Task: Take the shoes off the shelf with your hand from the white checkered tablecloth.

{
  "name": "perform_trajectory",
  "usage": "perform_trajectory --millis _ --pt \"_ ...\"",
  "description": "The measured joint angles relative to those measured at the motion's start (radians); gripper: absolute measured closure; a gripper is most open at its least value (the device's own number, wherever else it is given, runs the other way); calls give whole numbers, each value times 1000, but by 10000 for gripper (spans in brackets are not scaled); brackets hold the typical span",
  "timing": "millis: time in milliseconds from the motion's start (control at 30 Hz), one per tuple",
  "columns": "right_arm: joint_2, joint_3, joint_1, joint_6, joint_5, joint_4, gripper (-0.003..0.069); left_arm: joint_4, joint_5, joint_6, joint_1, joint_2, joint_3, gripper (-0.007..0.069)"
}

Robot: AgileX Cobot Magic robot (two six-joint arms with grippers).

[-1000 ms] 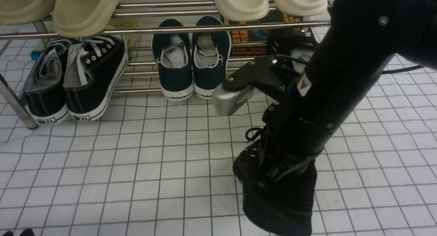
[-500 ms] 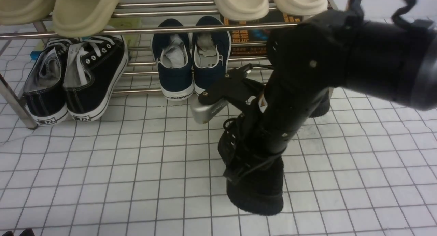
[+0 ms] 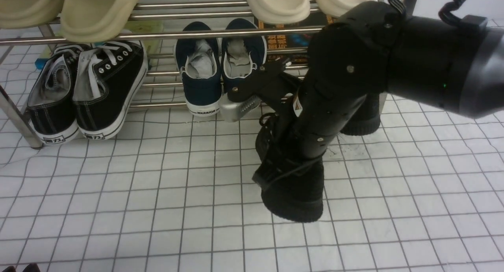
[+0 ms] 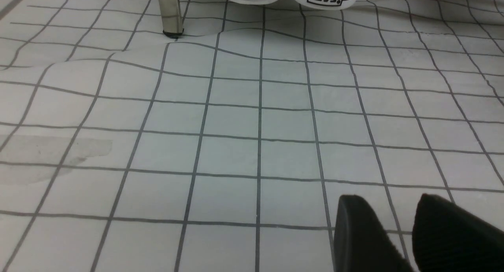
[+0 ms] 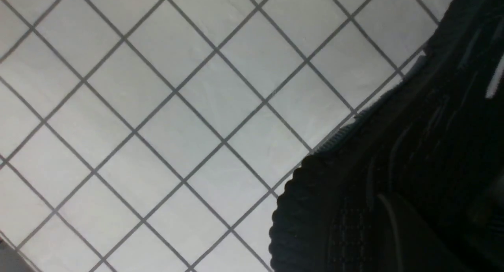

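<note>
- Black knit covers the held shoe (image 3: 297, 197); the right gripper (image 3: 285, 167) has its fingers pinching it, and its ribbed sole hangs on the near side of them in the front view.
- White checkered tablecloth (image 3: 189, 197) spreads around and under these fingers.
- Beyond them is the chrome shelf (image 3: 177, 35); the matching black shoe (image 3: 362, 118) is at its right end, farther back and to the right of the fingers, partly hidden by the right arm (image 3: 330, 102).
- The silver camera housing (image 3: 236, 106), mounted above the fingers, covers part of the navy pair (image 3: 202, 91).
- A dark box with orange lettering (image 3: 287, 43) lies beyond the fingers, partly behind the arm.
- Upper tier, beyond the fingers: olive clogs (image 3: 98, 12) to the left, cream clogs (image 3: 279, 6) nearer straight ahead.
- The left gripper (image 4: 388, 197) has its fingers slightly spread, tablecloth showing between them.
- Lower tier, as containers: the navy pair, left of and beyond the right fingers, holds crumpled paper (image 3: 201, 61); the black canvas pair (image 3: 106, 91), farther left, shows pale insides.
</note>
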Motion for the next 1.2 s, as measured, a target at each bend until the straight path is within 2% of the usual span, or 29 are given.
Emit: perform_trajectory --millis 200,333,400,500,533,600,733,767,800,900,1033,1067,1100,1133,1200 --pt "76 -1 0 63 -77 -7 608 0 0 0 0 0 0 384" --pt "100 -8 0 101 -65 34 477 0 0 0 0 0 0 384" --pt "100 -35 0 101 -9 43 396 0 0 0 0 0 0 384" --pt "100 -89 0 85 85 43 355 0 0 0 0 0 0 384" --pt "100 -138 -1 72 141 43 360 0 0 0 0 0 0 384" --pt "100 -214 -9 59 206 38 417 0 0 0 0 0 0 384" --pt "100 -339 -60 50 229 -17 622 0 0 0 0 0 0 384" --pt "100 -358 -76 51 229 -38 650 0 0 0 0 0 0 384" --pt "100 -378 -102 56 229 -70 668 0 0 0 0 0 0 384" --pt "100 -393 -166 76 221 -128 657 0 0 0 0 0 0 384" --pt "115 -396 -230 100 211 -141 554 0 0 0 0 0 0 384" --pt "130 -398 -256 116 194 -143 474 0 0 0 0 0 0 384" --pt "142 -398 -270 124 182 -146 420 0 0 0 0 0 0 384" --pt "145 -398 -275 126 180 -146 410 0 0 0 0 0 0 384" --pt "185 -398 -306 128 145 -158 280 0 0 0 0 0 0 384"
